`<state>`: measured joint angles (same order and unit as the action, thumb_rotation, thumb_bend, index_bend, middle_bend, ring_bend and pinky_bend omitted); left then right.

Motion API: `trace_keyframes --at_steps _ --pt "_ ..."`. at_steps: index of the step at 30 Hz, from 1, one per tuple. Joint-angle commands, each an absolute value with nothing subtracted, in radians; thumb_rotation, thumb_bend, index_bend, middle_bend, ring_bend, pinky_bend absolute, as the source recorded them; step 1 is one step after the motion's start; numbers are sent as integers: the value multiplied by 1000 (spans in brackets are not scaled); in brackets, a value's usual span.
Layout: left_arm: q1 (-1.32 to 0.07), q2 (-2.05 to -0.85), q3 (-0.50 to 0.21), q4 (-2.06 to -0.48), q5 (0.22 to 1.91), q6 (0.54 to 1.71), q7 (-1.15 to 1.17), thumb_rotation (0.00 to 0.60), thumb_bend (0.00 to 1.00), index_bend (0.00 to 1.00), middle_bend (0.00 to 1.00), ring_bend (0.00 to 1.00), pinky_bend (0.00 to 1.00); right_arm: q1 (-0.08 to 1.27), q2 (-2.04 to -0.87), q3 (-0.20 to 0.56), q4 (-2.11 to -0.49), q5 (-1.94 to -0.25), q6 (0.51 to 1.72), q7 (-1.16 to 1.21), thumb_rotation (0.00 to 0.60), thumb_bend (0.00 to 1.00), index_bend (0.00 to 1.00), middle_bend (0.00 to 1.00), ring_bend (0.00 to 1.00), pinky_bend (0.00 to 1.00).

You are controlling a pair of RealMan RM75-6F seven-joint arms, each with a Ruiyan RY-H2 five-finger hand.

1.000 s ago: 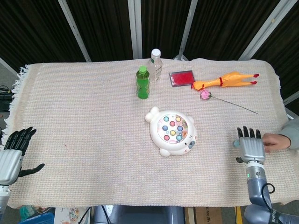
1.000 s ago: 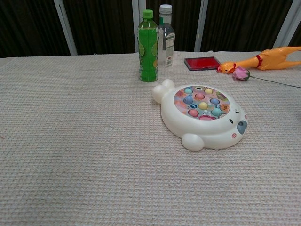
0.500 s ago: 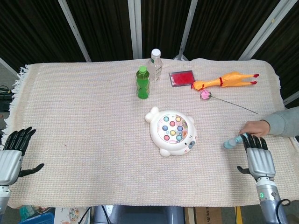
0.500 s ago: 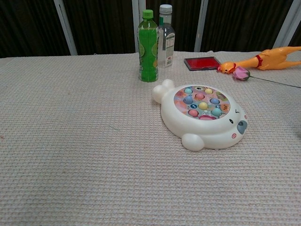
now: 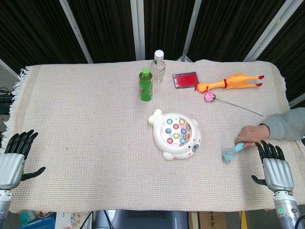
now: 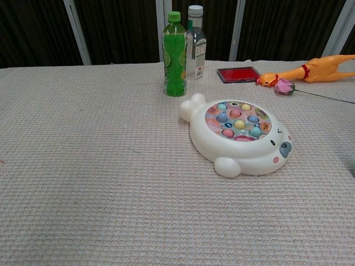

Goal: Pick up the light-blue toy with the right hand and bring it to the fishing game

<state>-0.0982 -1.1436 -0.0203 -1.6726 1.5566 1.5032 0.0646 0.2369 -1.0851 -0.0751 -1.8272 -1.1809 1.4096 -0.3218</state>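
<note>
My right hand [image 5: 275, 168] lay spread and empty at the tabletop's right edge, my left hand [image 5: 12, 160] likewise at the left edge. The toy [image 5: 232, 150] (a person's hand [image 5: 251, 133] touching it) lay just right of the game [image 5: 175, 134]. Bottle labels were unreadable.

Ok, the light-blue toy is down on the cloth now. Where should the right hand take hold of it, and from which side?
Grip the slim shaft of the light-blue toy, just behind its rounded end. It lies flat and slanted, that end pointing toward the fishing game. The right hand sits open just to the near right, so come from above and pinch across the shaft. A person's hand still touches the far end; probably wait until it lets go.
</note>
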Motion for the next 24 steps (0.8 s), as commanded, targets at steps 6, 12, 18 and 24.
trace_keyframes --at_steps 6,12,18,24 --pt "-101 -1144 -22 -1670 1552 1496 61 600 0 0 0 0 0 224 -1107 -62 -1803 -1204 1396 -342 600 178 0 0 0 0" --pt "-103 -1144 -20 -1671 1554 1493 62 600 0 0 0 0 0 217 -1109 -50 -1797 -1206 1381 -344 600 178 0 0 0 0" --pt "-102 -1144 -20 -1672 1553 1493 64 600 0 0 0 0 0 211 -1107 -41 -1797 -1208 1368 -346 600 178 0 0 0 0" --pt "-102 -1145 -20 -1672 1553 1494 64 600 0 0 0 0 0 204 -1107 -34 -1795 -1218 1363 -345 600 178 0 0 0 0"
